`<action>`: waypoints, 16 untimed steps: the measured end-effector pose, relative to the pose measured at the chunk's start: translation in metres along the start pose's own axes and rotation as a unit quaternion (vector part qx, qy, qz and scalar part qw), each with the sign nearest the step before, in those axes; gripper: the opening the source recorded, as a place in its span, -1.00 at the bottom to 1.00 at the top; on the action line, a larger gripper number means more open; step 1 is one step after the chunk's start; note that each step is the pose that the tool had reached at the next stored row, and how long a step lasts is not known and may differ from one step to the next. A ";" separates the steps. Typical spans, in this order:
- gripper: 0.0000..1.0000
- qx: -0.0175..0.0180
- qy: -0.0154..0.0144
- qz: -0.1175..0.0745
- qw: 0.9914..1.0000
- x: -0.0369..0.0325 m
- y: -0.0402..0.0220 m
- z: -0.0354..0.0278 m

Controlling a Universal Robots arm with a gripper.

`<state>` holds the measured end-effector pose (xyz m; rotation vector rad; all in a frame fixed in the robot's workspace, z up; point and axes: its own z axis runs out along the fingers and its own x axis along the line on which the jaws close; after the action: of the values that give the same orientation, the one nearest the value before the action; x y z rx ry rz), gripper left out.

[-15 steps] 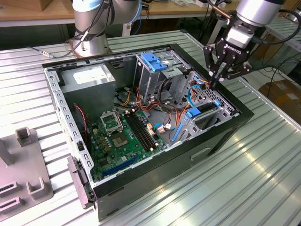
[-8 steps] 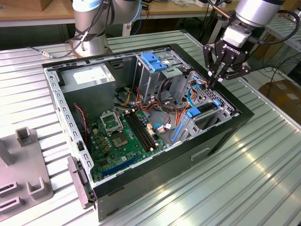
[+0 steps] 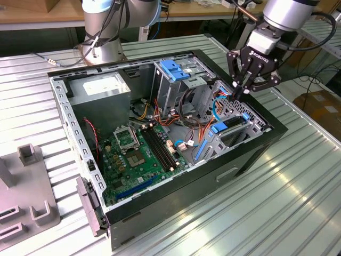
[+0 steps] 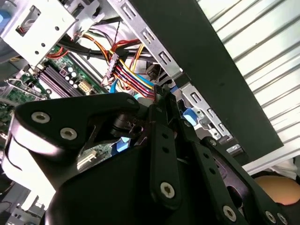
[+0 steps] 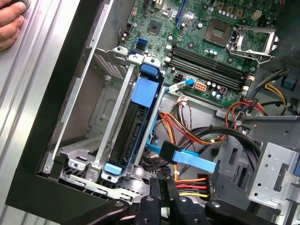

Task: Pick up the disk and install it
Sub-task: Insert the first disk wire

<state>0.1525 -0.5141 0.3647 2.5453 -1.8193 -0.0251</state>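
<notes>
The disk (image 5: 140, 93), a dark drive in a bright blue carrier, sits on edge in the low metal bay by the case's side wall. In the exterior view the disk (image 3: 232, 124) lies in that bay at the case's right end, blue tabs at both ends. My gripper (image 3: 238, 90) hangs just above the bay, a little behind the disk, fingers nearly together, most likely with something thin between them. In the first wrist view the gripper (image 5: 165, 190) hovers over the bundle of coloured cables beside the disk's end. In the second wrist view the gripper (image 4: 161, 101) points down at those cables.
The open black computer case (image 3: 256, 154) lies on a ribbed metal table. Inside are the motherboard (image 3: 141, 154), a power supply (image 3: 101, 90) and a tall drive cage with a blue bracket (image 3: 173, 69). A person's hand (image 5: 9, 23) rests outside the case. A grey fixture (image 3: 26, 208) stands at the exterior view's left.
</notes>
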 end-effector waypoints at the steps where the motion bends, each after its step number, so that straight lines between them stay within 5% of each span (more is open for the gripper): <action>1: -0.66 0.000 0.000 0.007 1.000 0.0000 0.0000 0.0002; 4: -0.66 0.000 -0.001 0.029 1.000 0.0001 0.0000 0.0011; 10: -0.66 0.000 0.000 0.035 0.999 0.0031 0.0013 0.0026; 16: -0.66 0.000 -0.001 0.076 0.997 0.0042 0.0017 0.0040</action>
<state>0.1521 -0.5186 0.3607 2.3990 -2.0082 -0.0252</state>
